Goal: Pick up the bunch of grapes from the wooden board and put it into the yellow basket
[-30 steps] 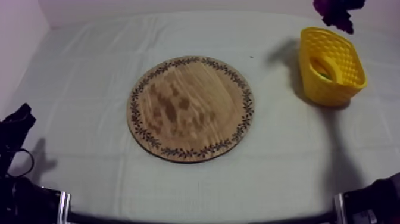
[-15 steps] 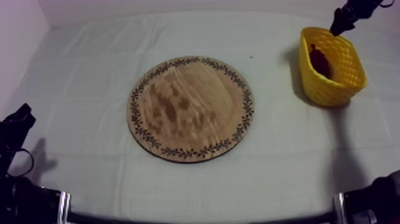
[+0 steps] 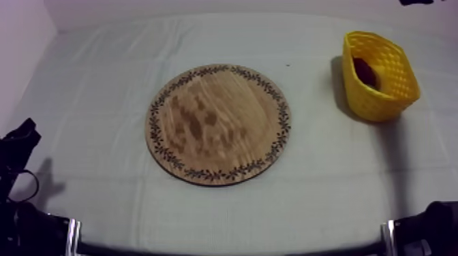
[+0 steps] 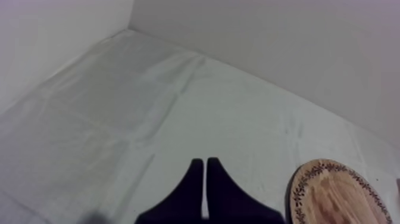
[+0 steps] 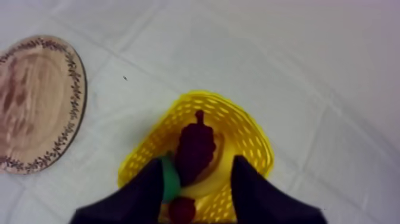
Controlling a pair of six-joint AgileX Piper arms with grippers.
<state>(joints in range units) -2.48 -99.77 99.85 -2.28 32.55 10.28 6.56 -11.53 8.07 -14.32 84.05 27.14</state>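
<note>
Right fingers risen, parted | bunch of grapes in yellow basket beneath them | left fingers closed

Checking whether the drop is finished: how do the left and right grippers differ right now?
The left gripper is shut to a narrow wedge; the right gripper is open. The left hangs over bare cloth near the wooden board; the right over the yellow basket holding the bunch of grapes. Both are black and hold nothing.
</note>
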